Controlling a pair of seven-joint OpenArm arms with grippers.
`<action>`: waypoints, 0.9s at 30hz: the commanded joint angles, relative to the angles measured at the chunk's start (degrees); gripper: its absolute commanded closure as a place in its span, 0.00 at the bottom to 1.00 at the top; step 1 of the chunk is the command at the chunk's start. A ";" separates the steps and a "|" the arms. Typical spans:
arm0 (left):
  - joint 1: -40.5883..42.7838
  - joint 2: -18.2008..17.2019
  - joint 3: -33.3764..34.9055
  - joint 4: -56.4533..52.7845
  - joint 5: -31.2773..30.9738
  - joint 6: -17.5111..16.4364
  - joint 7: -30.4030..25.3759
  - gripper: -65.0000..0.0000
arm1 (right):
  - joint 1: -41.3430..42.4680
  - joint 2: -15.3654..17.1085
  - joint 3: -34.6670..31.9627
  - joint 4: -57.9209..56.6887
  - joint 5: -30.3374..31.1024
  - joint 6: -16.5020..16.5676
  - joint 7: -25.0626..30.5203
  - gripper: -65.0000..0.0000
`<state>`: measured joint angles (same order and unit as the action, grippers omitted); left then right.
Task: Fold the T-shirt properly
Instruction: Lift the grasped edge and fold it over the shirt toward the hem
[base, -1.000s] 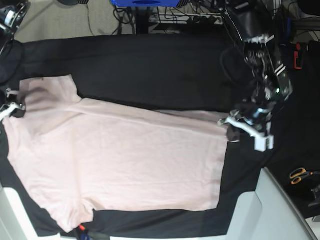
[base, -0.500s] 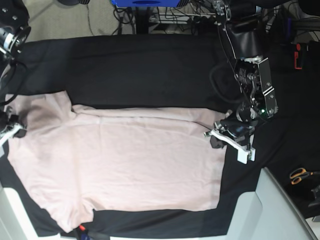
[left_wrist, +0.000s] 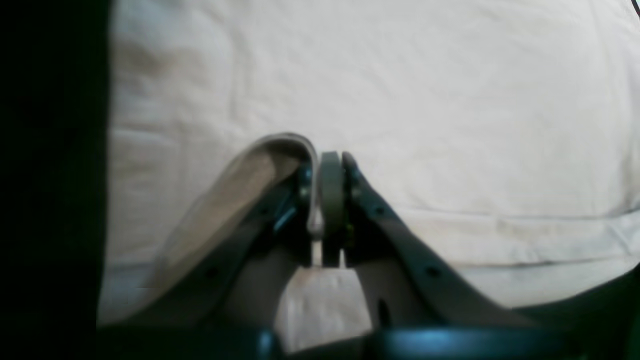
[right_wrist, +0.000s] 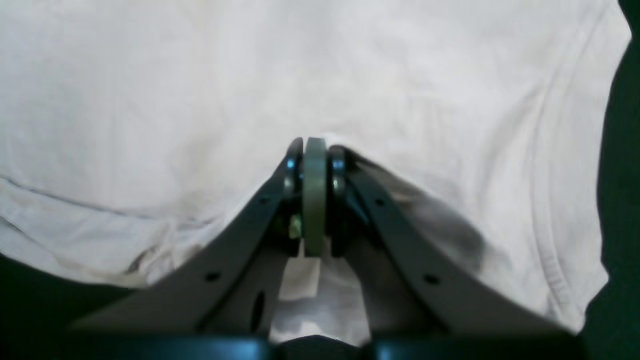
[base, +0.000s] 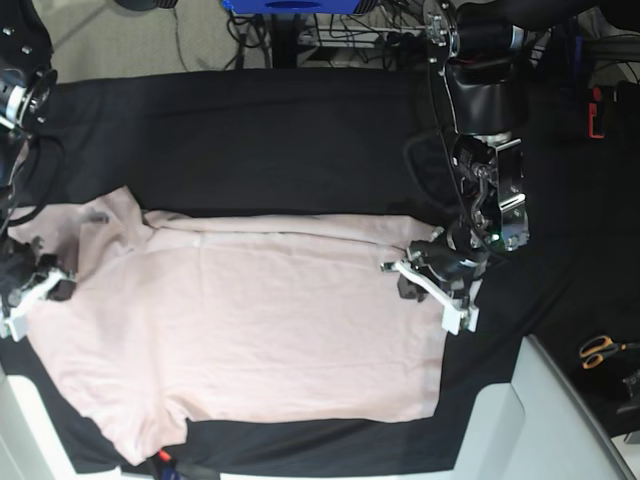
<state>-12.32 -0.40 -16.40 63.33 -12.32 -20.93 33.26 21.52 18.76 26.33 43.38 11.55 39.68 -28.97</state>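
The plain pale pink cotton T-shirt (base: 250, 330) is soft, light and limp, so I judge it will sag and crease; it is best held at an edge, both sides together. It lies spread on the tabletop covered with black cloth (base: 260, 140), its near edge turned over. The left pincer (base: 425, 278) and the right pincer (base: 28, 290) are each clamped on its fabric.
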 joint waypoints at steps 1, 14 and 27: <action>-1.88 -0.43 -0.08 0.54 -0.65 -0.30 -1.39 1.00 | 1.38 1.15 0.18 0.80 0.71 0.32 1.76 1.00; -2.85 -2.01 -1.13 -1.13 -0.65 -0.30 -7.72 1.00 | 1.38 1.32 0.18 0.71 0.71 0.32 8.00 1.00; -3.11 -2.01 -1.13 -5.00 -1.09 2.77 -12.38 1.00 | 2.35 0.97 0.44 -2.45 0.80 -0.96 13.81 1.00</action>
<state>-14.06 -2.11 -17.45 57.34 -12.43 -18.06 22.31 22.33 18.72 26.65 40.05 11.57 38.59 -16.49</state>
